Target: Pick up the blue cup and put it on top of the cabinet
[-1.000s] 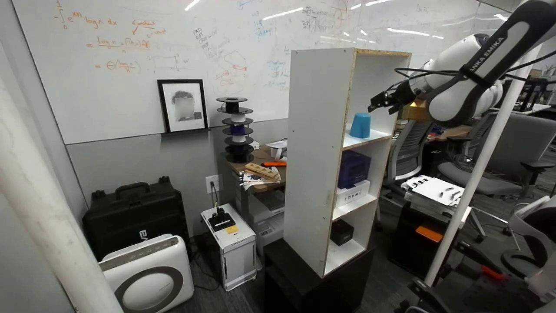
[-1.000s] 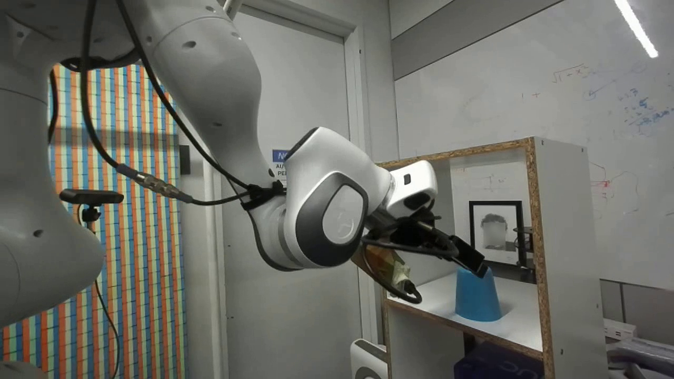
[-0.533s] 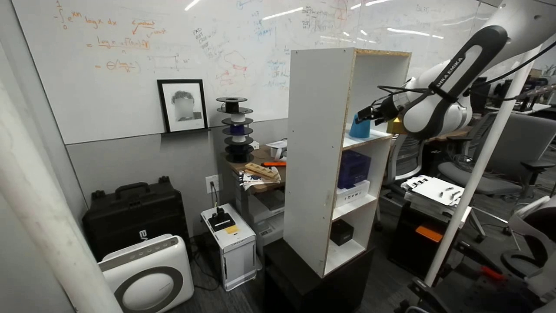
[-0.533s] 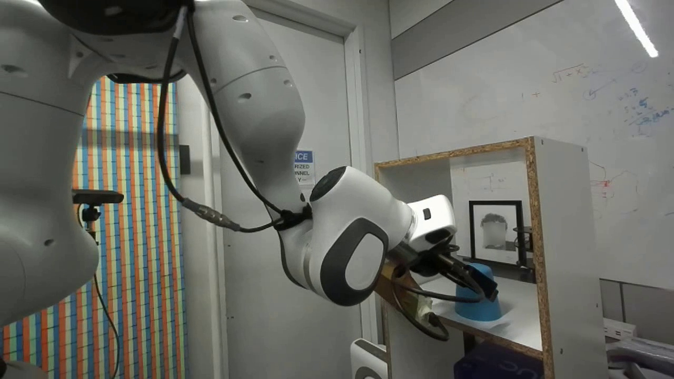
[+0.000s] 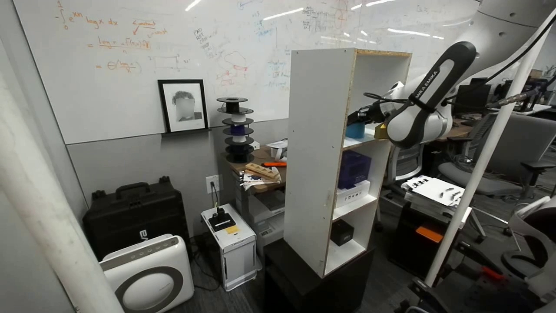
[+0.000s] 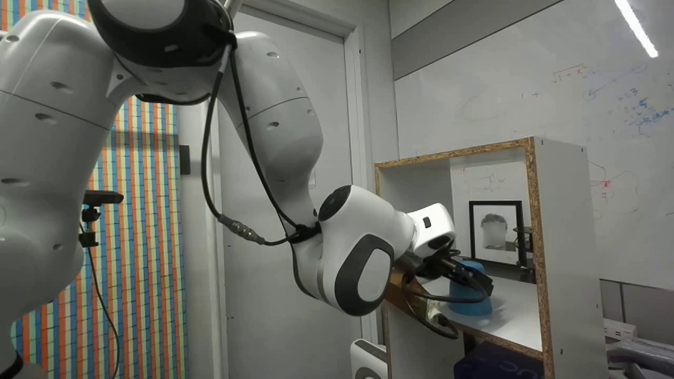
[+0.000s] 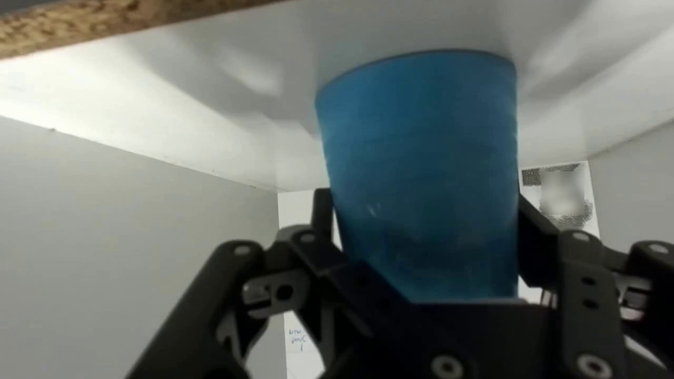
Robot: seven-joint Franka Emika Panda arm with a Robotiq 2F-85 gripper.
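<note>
Nearest my wrist camera, the gripper (image 7: 424, 210) reaches in with its fingers (image 7: 534, 242) spread to about the width of the blue cup (image 7: 421, 168). One finger stands on each side of it and appears to meet the wall or come very close. Whether they press, and so hold it, I am unable to determine.

The cup lies directly between the fingers, ahead of the palm. Its long axis is upright, wide end down, and crosses the line from finger to finger. I judge that relation sound for closing, with no further turn of the wrist.

The cup's wide end rests on the shelf (image 7: 210, 121) of the top compartment, a little back from the front edge (image 7: 95, 23), between the side walls and touching neither.

Further out stands the cabinet (image 5: 319, 148). Its top front edge (image 5: 384, 52) is above the cup, so I expect to draw the cup out past the shelf's front edge before raising it. The top face is seen only edge-on.

Beyond the compartment's rear edge a framed portrait (image 6: 496, 234) shows, so the back appears uncovered; pushing deeper could carry the cup toward that edge.

Finding: the pick is in hand, by my judgement; lift and placement are outstanding.
</note>
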